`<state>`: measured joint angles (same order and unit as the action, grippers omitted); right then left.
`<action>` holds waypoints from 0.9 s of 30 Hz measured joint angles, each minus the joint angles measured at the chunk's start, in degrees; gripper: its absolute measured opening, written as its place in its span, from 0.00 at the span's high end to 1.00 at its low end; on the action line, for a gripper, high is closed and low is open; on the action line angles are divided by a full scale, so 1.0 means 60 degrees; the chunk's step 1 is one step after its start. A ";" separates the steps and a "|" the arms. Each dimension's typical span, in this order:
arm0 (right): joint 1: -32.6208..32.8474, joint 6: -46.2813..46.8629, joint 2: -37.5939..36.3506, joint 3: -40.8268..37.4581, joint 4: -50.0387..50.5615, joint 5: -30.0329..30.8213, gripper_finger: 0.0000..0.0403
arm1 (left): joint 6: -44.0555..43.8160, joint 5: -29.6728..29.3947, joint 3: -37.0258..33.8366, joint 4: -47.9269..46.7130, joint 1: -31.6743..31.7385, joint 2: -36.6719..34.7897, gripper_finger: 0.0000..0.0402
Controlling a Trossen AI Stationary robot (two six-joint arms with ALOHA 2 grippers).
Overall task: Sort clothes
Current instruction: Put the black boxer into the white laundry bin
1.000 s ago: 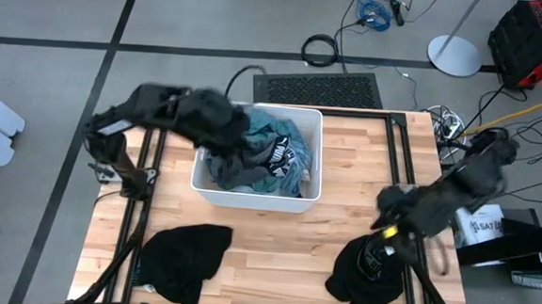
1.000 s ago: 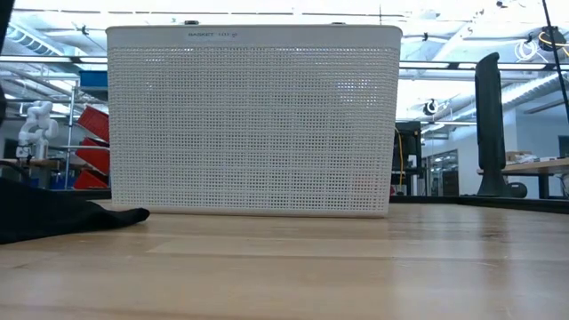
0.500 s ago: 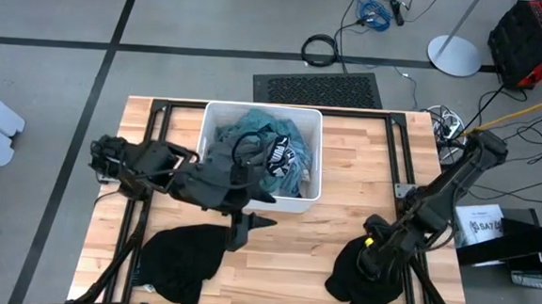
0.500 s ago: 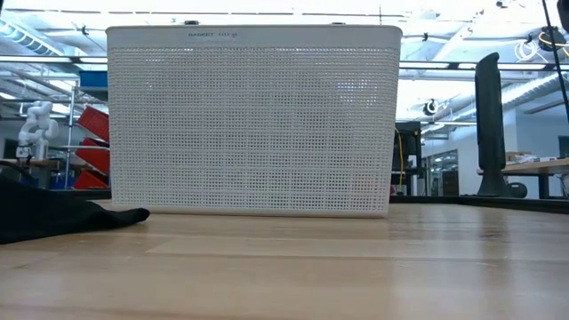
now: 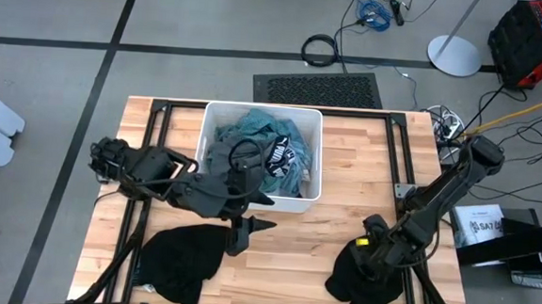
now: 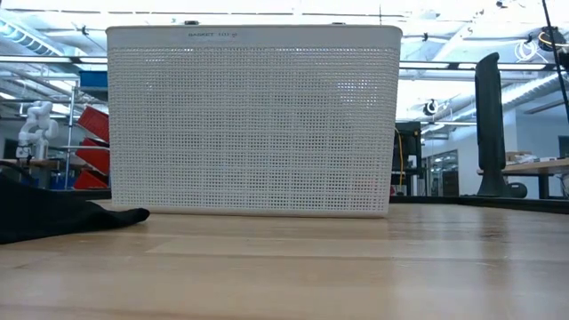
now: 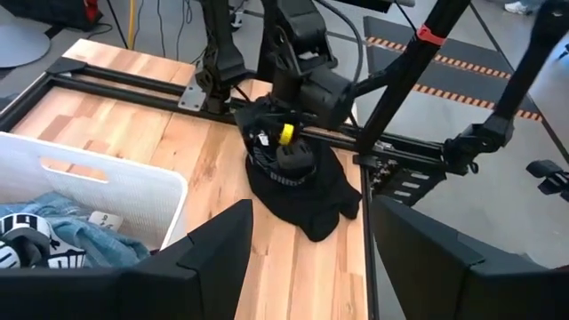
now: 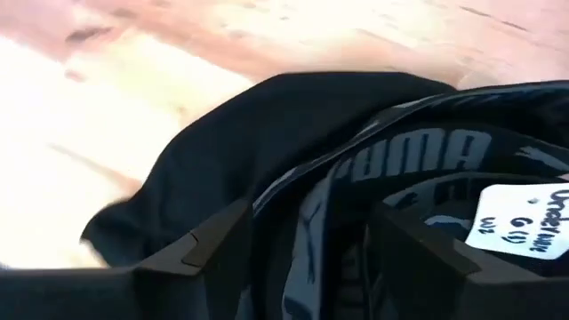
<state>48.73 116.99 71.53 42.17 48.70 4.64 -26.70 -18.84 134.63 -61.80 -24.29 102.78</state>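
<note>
At the worktop's near left corner lay a black garment point(image 5: 184, 260), spread flat and untouched, evidently a sorted pile for dark items. Just beside it, over the near-left part of the worktop, the left gripper point(image 5: 252, 224) hovered with its jaws standing open and nothing between them; it pointed across the boards toward the right side, clear of the cloth, which suggested it was between picks rather than engaged.

At the middle of the far edge stood the white bin point(image 5: 210, 188), still holding a heap of unsorted clothes point(image 5: 252, 146): teal and light blue fabric with a dark printed piece on top. The source was therefore far from exhausted, and the sort was judged to be at an early stage.

At the near right corner a second black garment point(image 5: 363, 271) lay bunched against the frame rail. The right gripper point(image 5: 370, 255) was pressed low onto it, jaws apart and straddling a fold with a printed waistband and a white label point(image 8: 524, 222). No pinch on the cloth could be confirmed; the posture was consistent with either a release or an approach.
</note>
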 joint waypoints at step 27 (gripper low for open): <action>-0.0493 0.1230 0.1004 0.0007 -0.1071 0.0984 0.47 | -0.0055 0.0045 0.0000 0.0222 -0.0019 0.0244 0.41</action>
<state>45.77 124.38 77.55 42.22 42.27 10.55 -27.03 -18.57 134.63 -60.47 -24.40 104.25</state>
